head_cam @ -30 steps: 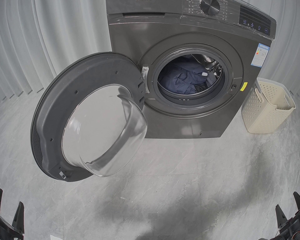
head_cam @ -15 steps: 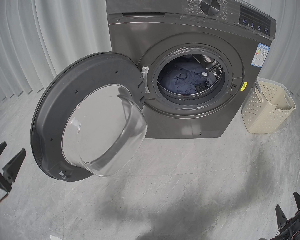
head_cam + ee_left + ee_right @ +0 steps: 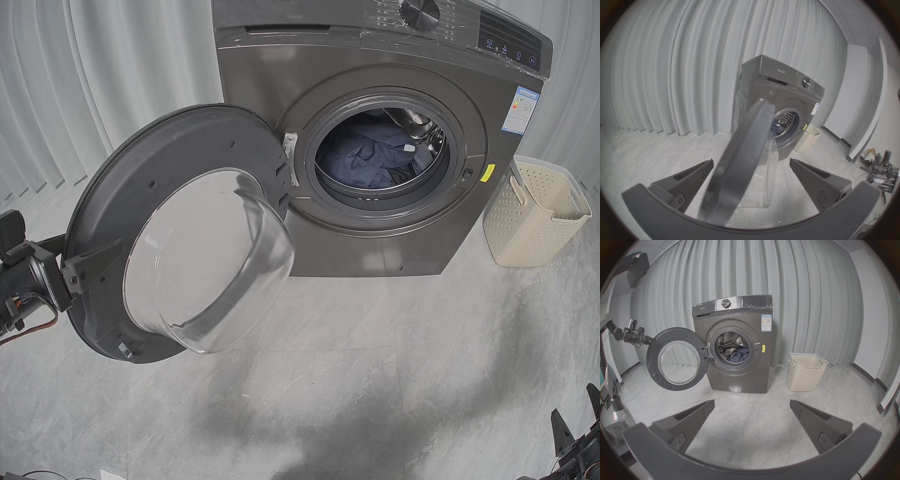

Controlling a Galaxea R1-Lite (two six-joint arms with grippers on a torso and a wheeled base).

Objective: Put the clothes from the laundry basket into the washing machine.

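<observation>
While clothes [image 3: 369, 159] sit in drum of washing machine [image 3: 262, 75]: dark blue, soft, light, limp; pinch any fold if regrab needed. Door [image 3: 181, 231] wide open, stiff; best taken at outer rim. My left gripper [image 3: 750, 162] fingers wide, straddling that rim. Laundry basket [image 3: 519, 231] beside machine, looks empty. Right gripper [image 3: 751, 402] wide, low, holding nothing.

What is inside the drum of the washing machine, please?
Crumpled dark blue clothes lie heaped low in the washing machine drum; its bare metal wall shows above them. What lies under the heap is covered, so the number of garments cannot be told.
</observation>
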